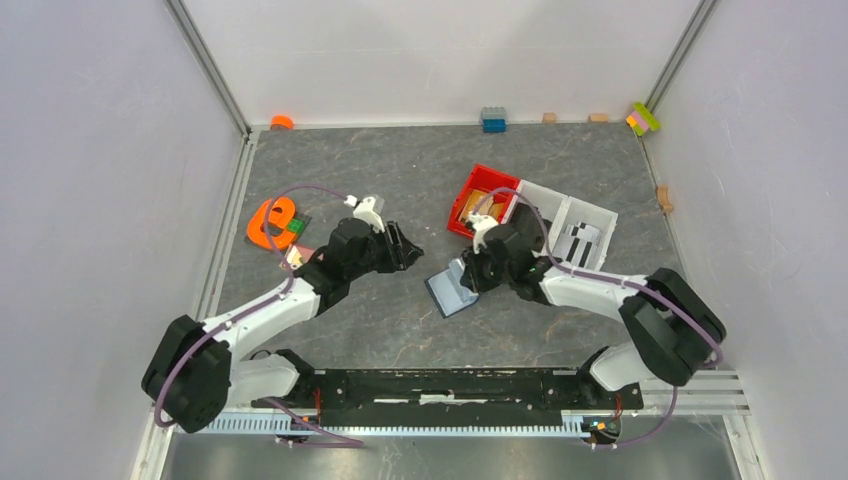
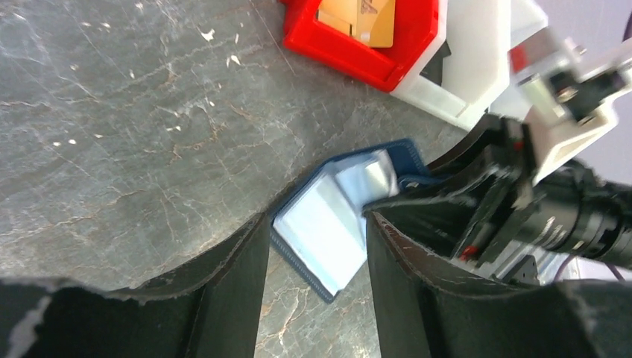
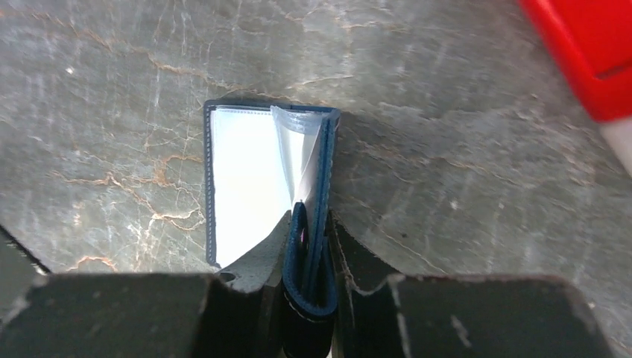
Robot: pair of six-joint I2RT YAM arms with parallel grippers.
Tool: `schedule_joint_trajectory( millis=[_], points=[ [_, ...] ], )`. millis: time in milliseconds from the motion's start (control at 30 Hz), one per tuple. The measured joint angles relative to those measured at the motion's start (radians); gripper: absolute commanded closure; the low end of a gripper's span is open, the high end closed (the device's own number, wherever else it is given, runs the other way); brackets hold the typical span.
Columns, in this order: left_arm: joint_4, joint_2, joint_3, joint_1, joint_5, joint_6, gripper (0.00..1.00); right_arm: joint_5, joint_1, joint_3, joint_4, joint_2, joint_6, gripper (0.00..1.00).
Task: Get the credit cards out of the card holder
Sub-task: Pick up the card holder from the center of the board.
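Slippage looked likely: right claw (image 3: 307,246) clamped only one raised edge of the holder (image 3: 242,186), while left claw (image 2: 314,224) hung apart, bracing nothing.

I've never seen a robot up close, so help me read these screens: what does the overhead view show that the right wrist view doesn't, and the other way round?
Only overhead: the left tool, an orange piece, the white tray and a blue brick by the far wall. Only right wrist: a close look at the right tool pinching one raised flap of the card holder, whose pale inside pockets show. Both: the opened card holder lying on the grey table, and the red tray.
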Motion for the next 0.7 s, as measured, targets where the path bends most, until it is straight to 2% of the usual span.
schedule_joint_trajectory(
  millis=[300, 467, 700],
  points=[
    [0.040, 0.183, 0.029, 0.000, 0.158, -0.005, 0.34, -0.200, -0.184, -0.225, 0.262, -0.177, 0.148, 0.82],
    [0.154, 0.268, 0.027, 0.000, 0.288, -0.031, 0.31, -0.294, -0.253, -0.315, 0.402, -0.239, 0.234, 0.83],
    [0.331, 0.279, 0.002, 0.000, 0.392, -0.065, 0.30, -0.402, -0.313, -0.397, 0.595, -0.312, 0.343, 0.83]
  ],
)
